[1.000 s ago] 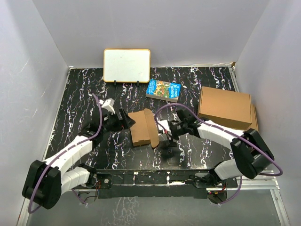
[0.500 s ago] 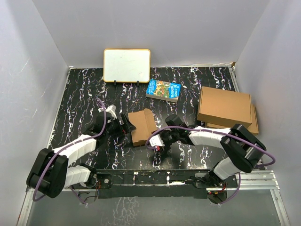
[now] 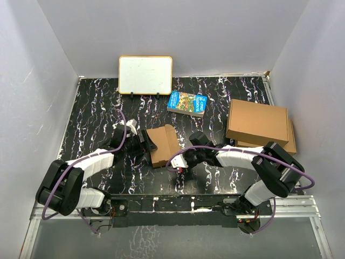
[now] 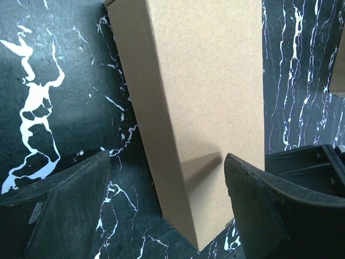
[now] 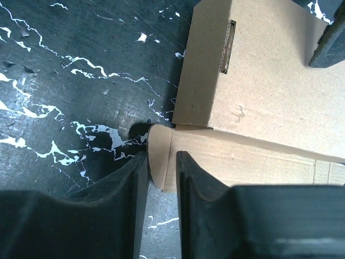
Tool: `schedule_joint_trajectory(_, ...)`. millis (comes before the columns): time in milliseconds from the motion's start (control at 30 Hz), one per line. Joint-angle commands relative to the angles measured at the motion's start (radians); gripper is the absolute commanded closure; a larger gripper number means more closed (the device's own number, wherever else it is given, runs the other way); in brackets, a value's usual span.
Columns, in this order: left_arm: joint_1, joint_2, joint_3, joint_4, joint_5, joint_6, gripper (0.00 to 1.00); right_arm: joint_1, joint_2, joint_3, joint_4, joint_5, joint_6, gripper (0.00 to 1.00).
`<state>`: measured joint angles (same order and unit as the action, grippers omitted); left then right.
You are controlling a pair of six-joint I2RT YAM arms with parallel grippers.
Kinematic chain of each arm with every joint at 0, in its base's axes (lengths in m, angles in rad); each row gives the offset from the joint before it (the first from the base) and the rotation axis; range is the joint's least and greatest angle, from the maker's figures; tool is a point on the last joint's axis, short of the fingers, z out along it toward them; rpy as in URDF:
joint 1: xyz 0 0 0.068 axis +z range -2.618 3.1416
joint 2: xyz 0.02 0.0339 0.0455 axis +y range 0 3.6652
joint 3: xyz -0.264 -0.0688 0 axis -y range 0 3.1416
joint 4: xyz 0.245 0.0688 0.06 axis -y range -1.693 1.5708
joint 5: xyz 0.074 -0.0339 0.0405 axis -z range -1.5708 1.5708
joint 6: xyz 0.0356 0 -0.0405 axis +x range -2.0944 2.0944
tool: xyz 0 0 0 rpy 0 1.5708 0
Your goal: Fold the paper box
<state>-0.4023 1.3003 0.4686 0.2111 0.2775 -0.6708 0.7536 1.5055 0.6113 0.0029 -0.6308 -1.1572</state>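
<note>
Right arm [image 3: 237, 155] dropped low & swung in since a sec ago: elbow was up then, now it lies along the tabletop [image 3: 91, 108] w/ its tip at the near-right corner of the paper box [image 3: 163, 144]. Yr left arm [image 3: 94, 161] also sank & slid in at the box's left side. Box itself hardly shifted: mid tabletop, between both tips, partly folded, lying flat, well apart from the two finished boxes [image 3: 257, 123] stacked at right. Back row: whiteboard [image 3: 145, 74] & book [image 3: 187, 103], not in play. Yr left pincer [image 4: 167, 181] is wide, straddling the box's long closed body; no finger seen touching. Yr right pincer [image 5: 161, 162] went from wide to narrow w/ the small rounded corner tab [image 5: 161, 148] between its fingers. Both look to touch it, so it reads as a pinch. My call: you're at the grab-the-tab step; next you fold/tuck that flap while left steadies. Risk: tab creases or slips out.
</note>
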Motion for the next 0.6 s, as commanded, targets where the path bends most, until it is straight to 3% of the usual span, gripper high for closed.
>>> schedule_joint_trajectory(0, 0.003, 0.008, 0.054, -0.029, 0.009, 0.046, 0.17, 0.006, 0.007, 0.027, 0.029, -0.035, 0.022, 0.73)
schedule_joint_trajectory(233, 0.003, 0.028, 0.076, -0.055, 0.009, 0.08, 0.19, 0.006, 0.023, 0.065, 0.001, -0.053, 0.092, 0.87)
schedule_joint_trajectory(567, 0.003, 0.038, 0.112, -0.103, 0.011, 0.122, 0.19, 0.005, 0.061, 0.14, -0.046, -0.054, 0.23, 0.89)
